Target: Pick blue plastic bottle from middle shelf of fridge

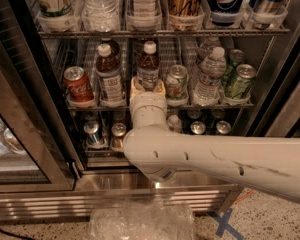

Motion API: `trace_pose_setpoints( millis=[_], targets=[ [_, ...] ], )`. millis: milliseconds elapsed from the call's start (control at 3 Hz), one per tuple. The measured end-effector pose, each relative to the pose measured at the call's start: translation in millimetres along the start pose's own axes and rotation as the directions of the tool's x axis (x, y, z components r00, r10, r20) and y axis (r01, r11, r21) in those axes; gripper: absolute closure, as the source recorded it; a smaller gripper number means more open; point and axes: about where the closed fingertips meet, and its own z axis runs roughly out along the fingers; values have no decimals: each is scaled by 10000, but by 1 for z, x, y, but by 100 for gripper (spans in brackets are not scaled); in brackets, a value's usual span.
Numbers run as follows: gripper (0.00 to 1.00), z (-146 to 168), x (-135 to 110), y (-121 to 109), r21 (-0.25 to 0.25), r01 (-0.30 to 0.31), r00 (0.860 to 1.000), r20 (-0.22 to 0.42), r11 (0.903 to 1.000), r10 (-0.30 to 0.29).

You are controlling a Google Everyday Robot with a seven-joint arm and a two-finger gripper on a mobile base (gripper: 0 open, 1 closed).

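The blue plastic bottle (148,66) stands in a middle lane of the middle shelf (230,105) of the fridge (40,134). It holds dark brown drink, with a white cap and a bluish-grey label. My gripper (148,85) reaches in from below on a thick cream arm. Its two cream fingers sit on either side of the bottle's lower body and are closed on it. The arm hides the bottle's base.
A twin brown bottle (110,79) with a whiter label and a red cola can (79,86) stand to the left. A green-and-silver can (176,81), a water bottle (209,76) and green cans (240,81) stand to the right. The open glass door (10,149) is at the left.
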Motion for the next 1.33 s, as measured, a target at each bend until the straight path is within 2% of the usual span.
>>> trace_pose_setpoints(
  millis=[333, 667, 1000, 1333],
  targets=[
    [100, 0, -12, 0, 302, 148, 9972, 730, 9994, -170],
    [100, -6, -23, 22, 349, 150, 9790, 2028, 9993, -218],
    [100, -19, -49, 25, 784, -92, 9408, 3384, 9969, -179],
    [100, -29, -60, 22, 899, -261, 9251, 3795, 9956, -100]
  ],
)
